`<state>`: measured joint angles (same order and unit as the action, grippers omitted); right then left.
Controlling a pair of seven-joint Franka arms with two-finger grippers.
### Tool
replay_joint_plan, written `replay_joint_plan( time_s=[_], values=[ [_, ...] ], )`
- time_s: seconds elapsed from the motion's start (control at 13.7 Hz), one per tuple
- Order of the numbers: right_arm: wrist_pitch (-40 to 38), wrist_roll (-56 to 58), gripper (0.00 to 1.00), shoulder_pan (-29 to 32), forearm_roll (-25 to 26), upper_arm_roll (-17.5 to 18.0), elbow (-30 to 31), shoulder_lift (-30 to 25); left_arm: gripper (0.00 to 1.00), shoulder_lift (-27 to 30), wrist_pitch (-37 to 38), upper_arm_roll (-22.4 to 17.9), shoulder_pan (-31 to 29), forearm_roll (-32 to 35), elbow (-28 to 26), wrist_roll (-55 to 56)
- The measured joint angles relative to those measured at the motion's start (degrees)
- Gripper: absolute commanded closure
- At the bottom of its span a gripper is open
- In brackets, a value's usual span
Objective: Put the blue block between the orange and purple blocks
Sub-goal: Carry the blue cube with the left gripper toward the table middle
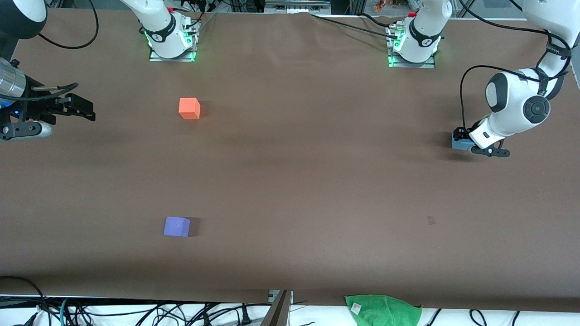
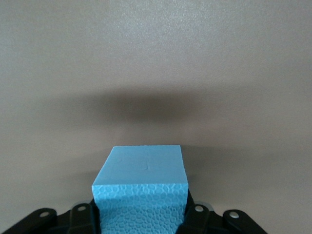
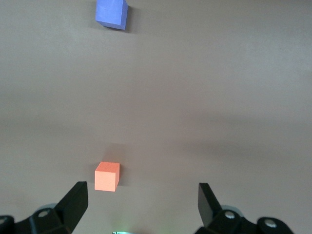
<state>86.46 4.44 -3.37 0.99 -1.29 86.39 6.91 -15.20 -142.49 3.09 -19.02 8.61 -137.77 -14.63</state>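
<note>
The blue block (image 1: 458, 144) sits between the fingers of my left gripper (image 1: 463, 141), low at the table surface near the left arm's end. In the left wrist view the blue block (image 2: 141, 187) fills the gap of the left gripper (image 2: 141, 214), both fingers against its sides. The orange block (image 1: 189, 108) and the purple block (image 1: 176, 226) lie toward the right arm's end, the purple one nearer the front camera. My right gripper (image 1: 84, 108) waits open and empty at the right arm's end. The right wrist view shows its open gripper (image 3: 141, 192), the orange block (image 3: 107, 176) and the purple block (image 3: 111, 13).
A green cloth (image 1: 383, 310) lies over the table's front edge. Cables run along the front edge and by the arm bases. A wide stretch of brown table (image 1: 308, 172) separates the blue block from the other two.
</note>
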Motion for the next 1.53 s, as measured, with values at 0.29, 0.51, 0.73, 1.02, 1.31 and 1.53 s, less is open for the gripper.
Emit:
replay_joint_plan(
  time_s=[0.29, 0.51, 0.73, 1.02, 1.31, 1.53],
  values=[
    [0.0, 0.0, 0.00, 0.0, 0.0, 0.0, 0.0, 0.0, 0.87, 2.1, 9.8, 2.3, 0.0, -0.1, 6.8, 0.1],
    [0.0, 0.0, 0.00, 0.0, 0.0, 0.0, 0.0, 0.1, 0.87, 3.4, 25.7, 6.6, 0.2, -0.5, 19.9, 0.7],
    [0.0, 0.0, 0.00, 0.0, 0.0, 0.0, 0.0, 0.1, 0.84, 3.3, 33.5, 13.8, 0.4, -1.2, 29.1, 6.7],
    [0.0, 0.0, 0.00, 0.0, 0.0, 0.0, 0.0, 0.2, 0.83, 2.7, 36.1, 19.4, 5.8, -3.4, 33.8, 19.7],
    [0.2, 0.0, 0.00, 0.0, 0.0, 0.0, -0.3, 0.2, 0.83, -2.0, 36.1, 19.6, 14.9, -8.1, 39.5, 32.9],
    [0.2, 0.0, 0.00, 0.0, 0.0, 0.0, -0.3, 0.2, 0.83, -8.2, 35.9, 19.7, 23.7, -8.3, 44.8, 45.9]
  ],
)
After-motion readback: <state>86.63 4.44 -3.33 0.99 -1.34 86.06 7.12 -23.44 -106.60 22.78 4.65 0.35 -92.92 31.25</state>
